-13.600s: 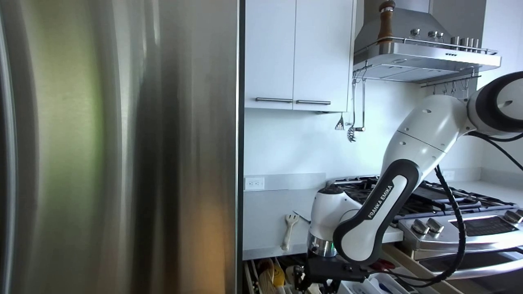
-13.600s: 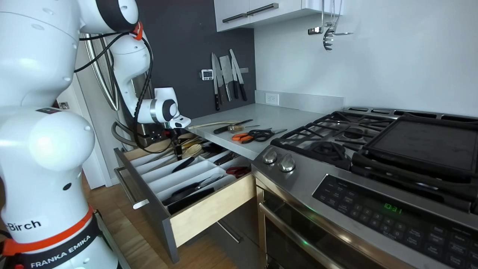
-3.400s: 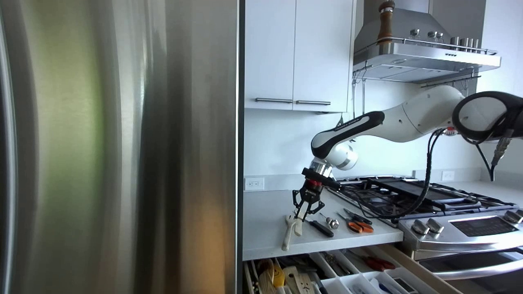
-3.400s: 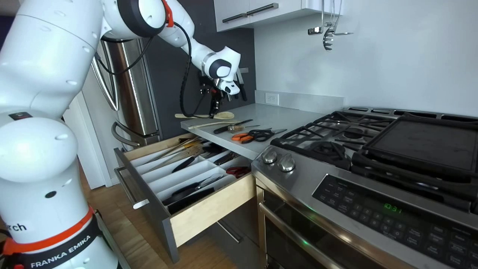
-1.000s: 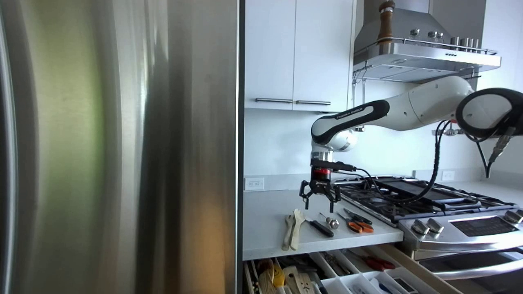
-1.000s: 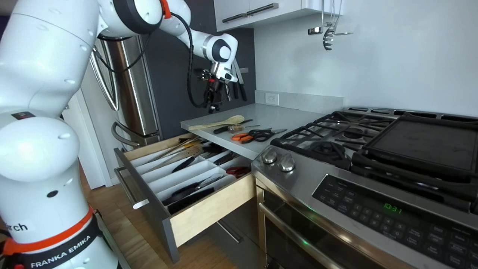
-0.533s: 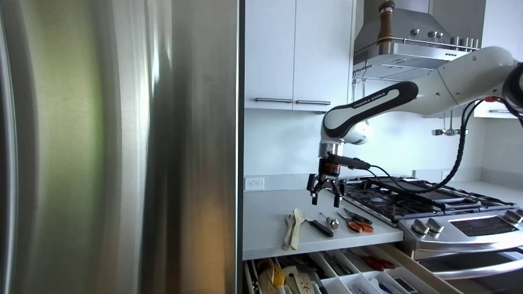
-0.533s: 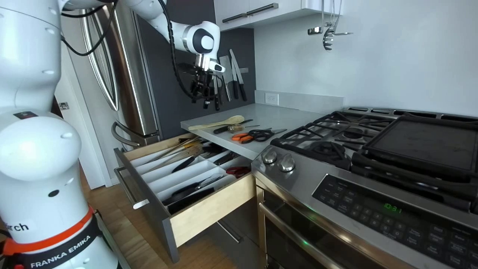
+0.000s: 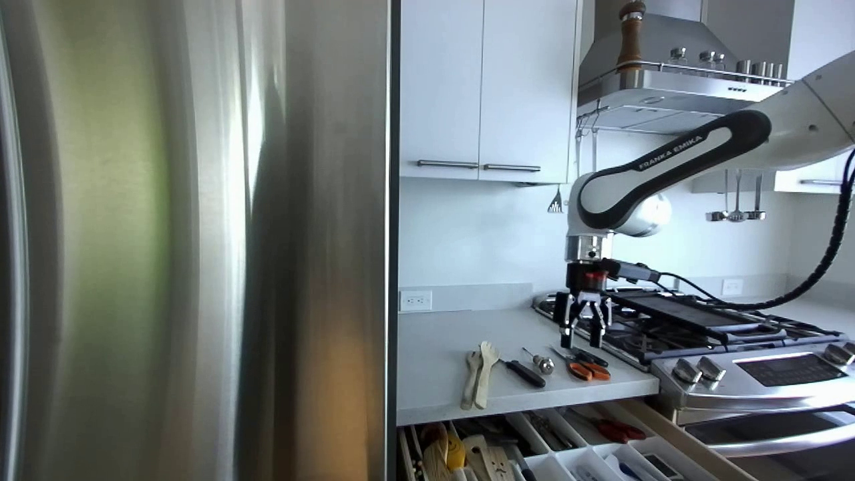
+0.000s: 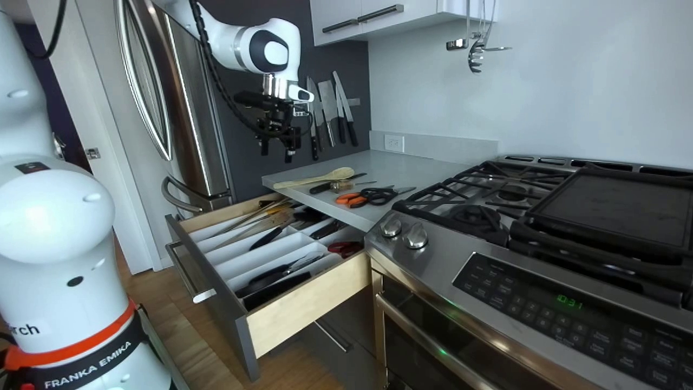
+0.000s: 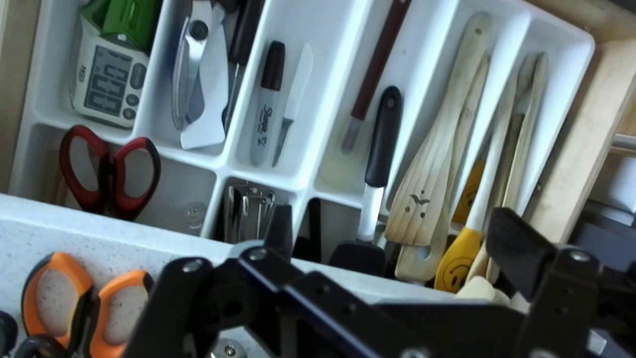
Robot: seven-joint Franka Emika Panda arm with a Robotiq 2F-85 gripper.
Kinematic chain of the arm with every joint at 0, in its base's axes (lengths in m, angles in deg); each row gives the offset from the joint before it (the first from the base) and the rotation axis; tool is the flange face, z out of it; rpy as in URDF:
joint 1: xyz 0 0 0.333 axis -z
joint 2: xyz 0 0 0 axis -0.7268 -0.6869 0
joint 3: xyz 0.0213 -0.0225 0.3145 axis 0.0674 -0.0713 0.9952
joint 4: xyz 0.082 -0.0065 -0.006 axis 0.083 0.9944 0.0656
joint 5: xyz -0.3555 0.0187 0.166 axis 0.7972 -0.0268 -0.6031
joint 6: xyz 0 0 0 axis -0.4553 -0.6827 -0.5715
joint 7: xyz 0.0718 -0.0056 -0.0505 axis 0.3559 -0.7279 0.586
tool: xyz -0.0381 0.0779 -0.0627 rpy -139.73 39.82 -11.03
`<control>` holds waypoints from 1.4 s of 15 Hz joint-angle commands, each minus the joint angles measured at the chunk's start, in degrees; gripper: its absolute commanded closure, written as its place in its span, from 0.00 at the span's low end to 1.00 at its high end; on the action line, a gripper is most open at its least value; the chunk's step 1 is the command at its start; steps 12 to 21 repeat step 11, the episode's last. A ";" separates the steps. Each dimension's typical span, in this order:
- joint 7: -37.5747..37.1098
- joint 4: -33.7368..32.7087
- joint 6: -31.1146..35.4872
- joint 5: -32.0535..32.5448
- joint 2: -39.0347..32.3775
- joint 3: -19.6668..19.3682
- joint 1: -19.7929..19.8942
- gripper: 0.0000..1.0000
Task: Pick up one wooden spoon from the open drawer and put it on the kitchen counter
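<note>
A pale wooden spoon (image 10: 338, 174) lies on the grey-white kitchen counter (image 10: 406, 162), handle towards the counter's front edge. In an exterior view the spoon (image 9: 486, 377) lies close beside another wooden utensil (image 9: 470, 384); both tops look notched there. My gripper (image 9: 581, 337) is open and empty, above the counter and to the stove side of the spoon; it also shows in an exterior view (image 10: 276, 151). In the wrist view its fingers (image 11: 392, 223) are wide apart with nothing between them. The open drawer (image 10: 308, 314) holds more wooden utensils, including a spatula (image 11: 422, 209) with a cut-out face.
On the counter lie a black-handled knife (image 9: 526, 374), a small metal-ended tool (image 9: 543, 365) and orange-handled scissors (image 9: 588, 371). The gas stove (image 10: 509, 200) adjoins the counter. The steel fridge (image 9: 200, 240) stands at the other side. Knives (image 10: 330, 111) hang on the dark wall.
The gripper was down in the drawer, then held the spoon over the counter, then let it go. The spoon lies still; the open gripper has risen and moved sideways towards the stove.
</note>
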 commanded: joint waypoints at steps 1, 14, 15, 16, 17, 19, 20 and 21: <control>-1.10 14.20 2.50 2.10 12.64 1.29 0.44 0.00; -2.53 24.79 3.00 1.42 24.02 2.68 -0.35 0.00; -2.53 24.79 3.00 1.42 24.02 2.68 -0.35 0.00; -2.53 24.79 3.00 1.42 24.02 2.68 -0.35 0.00; -2.53 24.79 3.00 1.42 24.02 2.68 -0.35 0.00; -2.53 24.79 3.00 1.42 24.02 2.68 -0.35 0.00; -2.53 24.79 3.00 1.42 24.02 2.68 -0.35 0.00; -2.53 24.79 3.00 1.42 24.02 2.68 -0.35 0.00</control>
